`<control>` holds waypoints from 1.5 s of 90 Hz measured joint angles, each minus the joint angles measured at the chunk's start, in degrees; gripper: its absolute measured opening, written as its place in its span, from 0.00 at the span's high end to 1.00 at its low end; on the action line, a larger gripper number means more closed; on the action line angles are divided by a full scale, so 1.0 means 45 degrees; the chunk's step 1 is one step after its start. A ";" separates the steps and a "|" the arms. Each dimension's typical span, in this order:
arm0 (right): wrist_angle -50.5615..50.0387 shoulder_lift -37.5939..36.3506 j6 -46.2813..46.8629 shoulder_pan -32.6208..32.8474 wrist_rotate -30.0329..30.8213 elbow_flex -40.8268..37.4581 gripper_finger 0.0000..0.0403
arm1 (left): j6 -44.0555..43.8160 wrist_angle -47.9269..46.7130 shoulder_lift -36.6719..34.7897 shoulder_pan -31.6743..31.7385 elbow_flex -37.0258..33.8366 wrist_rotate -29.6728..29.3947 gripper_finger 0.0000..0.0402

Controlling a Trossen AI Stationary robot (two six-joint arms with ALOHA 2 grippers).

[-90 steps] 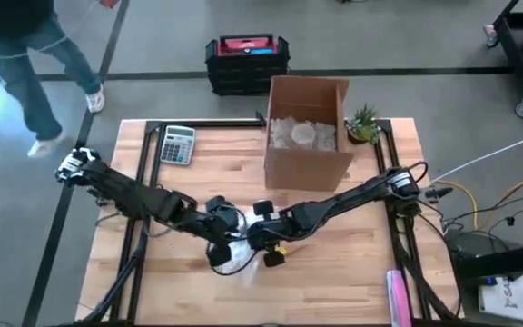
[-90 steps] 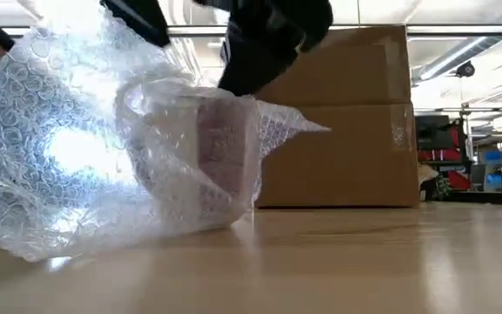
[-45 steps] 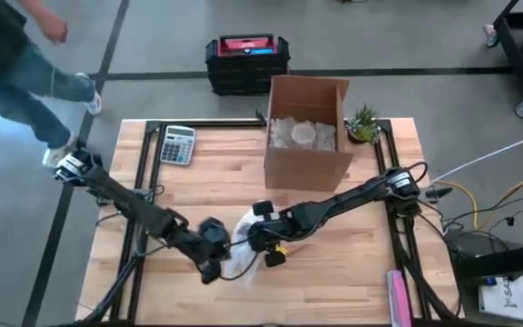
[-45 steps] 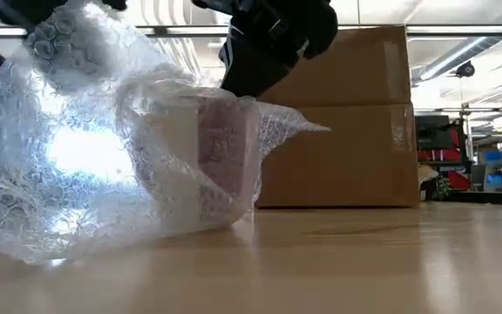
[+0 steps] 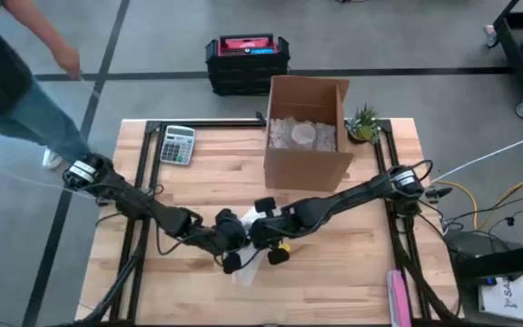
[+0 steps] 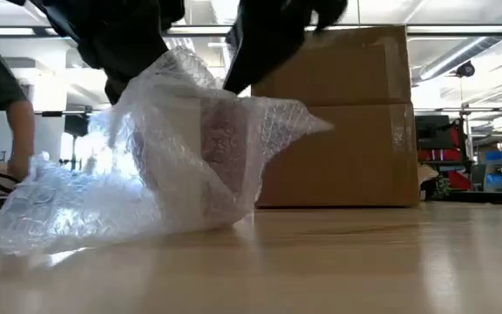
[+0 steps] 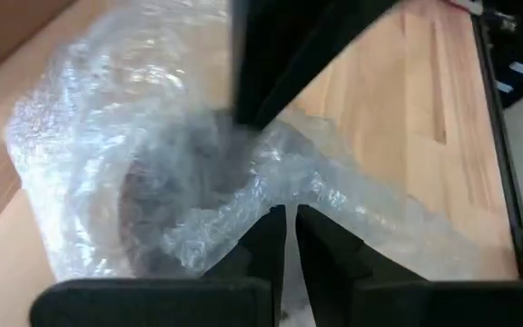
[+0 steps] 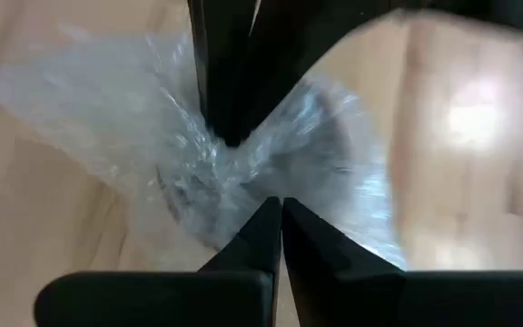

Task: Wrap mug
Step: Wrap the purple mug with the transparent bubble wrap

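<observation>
1. Both sets of jaws are sitting pressed together on bubble wrap (image 6: 138,187): in the left wrist view I am seeing the left gripper (image 7: 288,222) pinching a fold of the wrap, and in the right wrist view the right gripper (image 8: 275,211) is doing the same.
2. From above, I am seeing the two grippers meeting near the middle of the table (image 5: 334,272), slightly toward six o'clock, with the left gripper (image 5: 233,247) at nine o'clock of the right gripper (image 5: 263,238) and just beside it.
3. At table height, the mug (image 6: 220,144) is standing upright inside the wrap, showing pinkish through the plastic, and both dark arms are coming down onto it from twelve o'clock.
4. Loose wrap is trailing away from the mug toward nine o'clock in that view and lying on the wood.
5. I am seeing a cardboard box (image 5: 305,136) at twelve o'clock of the grippers, a calculator (image 5: 177,144) at eleven o'clock, and a small plant (image 5: 364,123) beside the box at its three o'clock.
6. A person (image 5: 12,86) is standing off the table at ten o'clock.
</observation>
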 joint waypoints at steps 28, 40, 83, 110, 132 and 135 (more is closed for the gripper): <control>0.1715 0.0794 -0.0236 -0.0007 -0.1137 -0.0167 1.00 | 0.0083 -0.0147 -0.0159 -0.0009 0.0239 0.0143 0.95; 0.1703 0.1268 -0.0349 -0.0038 -0.1127 -0.0171 1.00 | 0.0327 -0.1771 -0.0595 -0.0002 0.1211 0.0730 0.95; 0.1420 0.1248 -0.0446 -0.0243 -0.1108 -0.0092 1.00 | -0.1452 -0.3961 -0.0753 -0.1610 0.1598 -0.0986 0.95; 0.0709 0.1118 -0.0462 -0.0243 -0.1113 0.0541 1.00 | -0.0643 -0.0609 -0.0153 -0.0817 0.0258 -0.1778 0.95; -0.2429 -0.0013 -0.0104 -0.0204 -0.1117 0.1524 1.00 | -0.0739 -0.0185 0.0018 -0.0708 -0.0052 -0.1661 0.95; -0.2886 -0.0288 0.0043 -0.0204 -0.1127 0.1429 1.00 | -0.0743 -0.0223 0.0021 -0.0712 -0.0062 -0.1604 0.95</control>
